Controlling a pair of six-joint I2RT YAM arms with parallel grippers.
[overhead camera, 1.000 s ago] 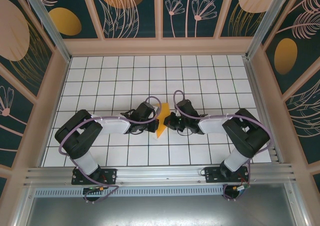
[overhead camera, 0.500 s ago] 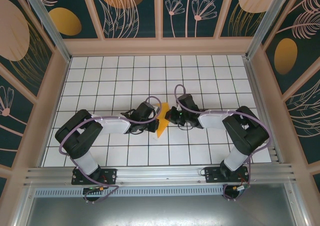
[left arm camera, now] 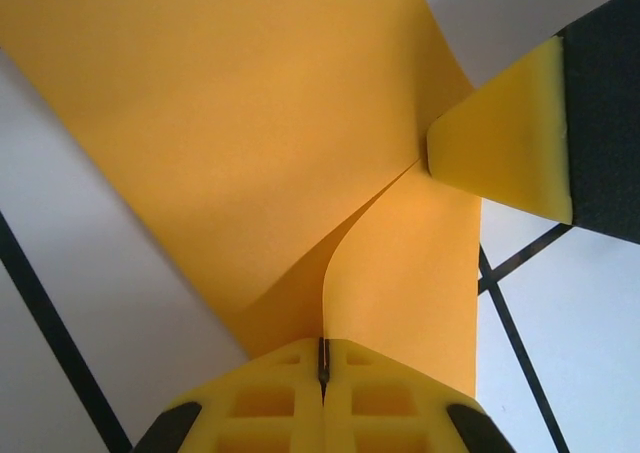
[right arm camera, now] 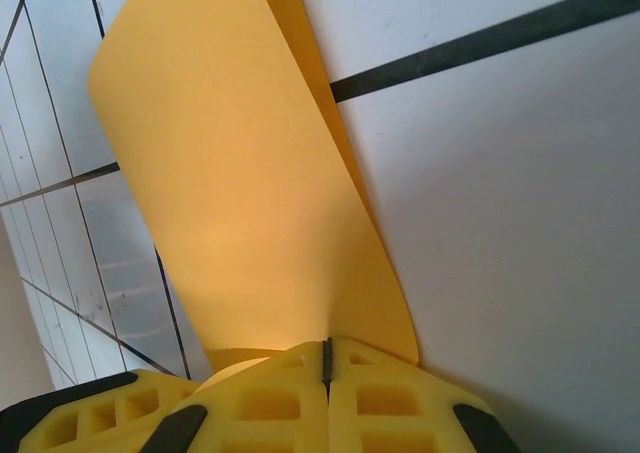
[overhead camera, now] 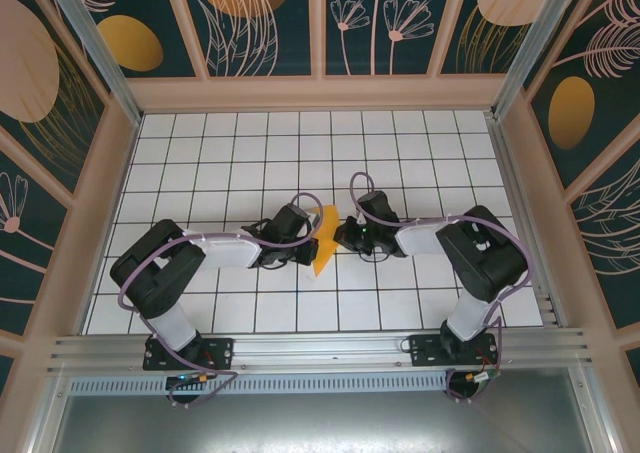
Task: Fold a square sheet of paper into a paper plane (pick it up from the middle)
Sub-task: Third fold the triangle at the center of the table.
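**Tool state.** L gripper [overhead camera: 306, 241] and R gripper [overhead camera: 342, 237] are both clenched on the sheet of paper [overhead camera: 322, 241]. In each wrist view the yellow jaws meet with no gap, and a paper edge runs into the seam: L gripper [left arm camera: 322, 358], R gripper [right arm camera: 326, 358].

**Position.** The sheet sits at the centre of the table [overhead camera: 200, 143], slightly toward the table's near edge. The L gripper comes in from the table's left half and the R gripper from its right half. Their tips nearly meet across the sheet.

**Clearance.** Bare tiles lie between the table centre and the far, left and right table edges. Upright wall panels bound those three edges. A metal rail [overhead camera: 320, 345] bounds the near edge.

**Material/shape.**
- Paper [left arm camera: 250, 123]: thin, matte orange-yellow, smooth. It is folded narrow with the pointed end toward the near edge. One flap curls up [right arm camera: 240, 193], and its free corner is rounded.
- Pads: yellow, waffle-ribbed.
- Table: white, with a black grid.
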